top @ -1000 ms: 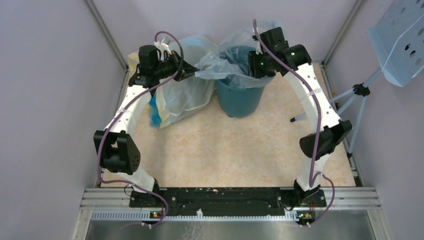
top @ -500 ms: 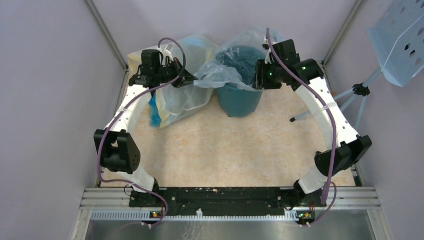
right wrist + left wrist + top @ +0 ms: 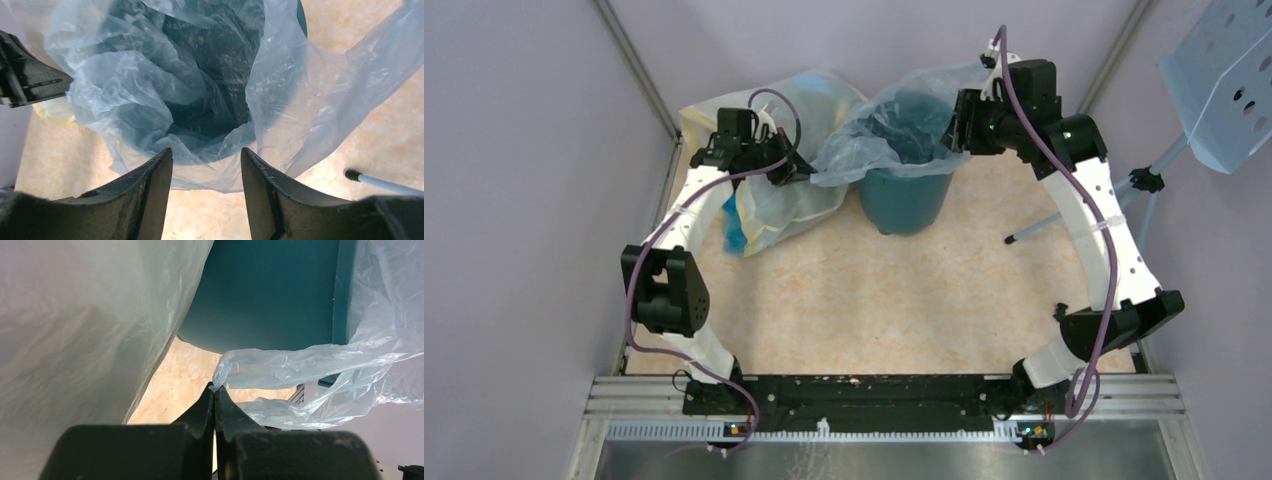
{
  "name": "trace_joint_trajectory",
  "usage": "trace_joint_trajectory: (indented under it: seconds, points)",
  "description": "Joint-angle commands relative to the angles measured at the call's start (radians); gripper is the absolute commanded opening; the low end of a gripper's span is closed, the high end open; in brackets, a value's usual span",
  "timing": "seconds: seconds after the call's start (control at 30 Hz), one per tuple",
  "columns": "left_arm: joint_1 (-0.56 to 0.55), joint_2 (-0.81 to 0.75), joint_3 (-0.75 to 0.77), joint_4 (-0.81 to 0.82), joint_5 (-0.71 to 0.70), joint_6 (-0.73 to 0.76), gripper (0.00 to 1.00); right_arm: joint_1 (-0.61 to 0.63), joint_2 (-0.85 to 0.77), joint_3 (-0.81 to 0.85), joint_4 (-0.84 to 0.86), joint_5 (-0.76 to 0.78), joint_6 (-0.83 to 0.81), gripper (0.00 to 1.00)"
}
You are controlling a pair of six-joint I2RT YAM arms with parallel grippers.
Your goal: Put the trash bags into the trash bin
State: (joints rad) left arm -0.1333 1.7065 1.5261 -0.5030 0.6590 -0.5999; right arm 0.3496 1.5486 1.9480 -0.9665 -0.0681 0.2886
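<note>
Pulled back from the trash bin (image 3: 904, 205), right jaws hang half open and empty; left jaws pinch the trash bags (image 3: 300, 365) draped in its mouth. A hard tug could drag the liner out.

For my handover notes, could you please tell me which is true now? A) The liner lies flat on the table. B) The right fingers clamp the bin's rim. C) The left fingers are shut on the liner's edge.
C: the left fingers meet on a tip of the trash bag, while the right fingers stand open above the trash bin.
</note>
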Motion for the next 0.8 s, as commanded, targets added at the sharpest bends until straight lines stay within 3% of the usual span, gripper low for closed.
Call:
trace_joint_trajectory:
  seconds: [0.0, 0.13, 0.3, 0.5, 0.77]
  points:
    - [0.003, -0.013, 0.046, 0.002, -0.006, 0.031, 0.0, -0.014, 0.031, 0.064, -0.047, -0.06, -0.016, 0.47]
    - [0.003, -0.012, 0.043, -0.009, 0.001, 0.038, 0.0, -0.014, -0.002, -0.024, -0.068, -0.082, -0.002, 0.42]
    - [0.003, 0.0, 0.033, -0.035, -0.018, 0.068, 0.0, -0.02, -0.075, -0.227, 0.028, -0.077, 0.029, 0.4]
    - [0.003, 0.049, 0.03, -0.076, -0.018, 0.107, 0.0, -0.044, -0.06, -0.355, 0.086, -0.068, 0.032, 0.35]
    - [-0.001, 0.103, 0.038, -0.019, 0.018, 0.12, 0.0, -0.089, -0.064, -0.352, 0.132, -0.153, -0.001, 0.39]
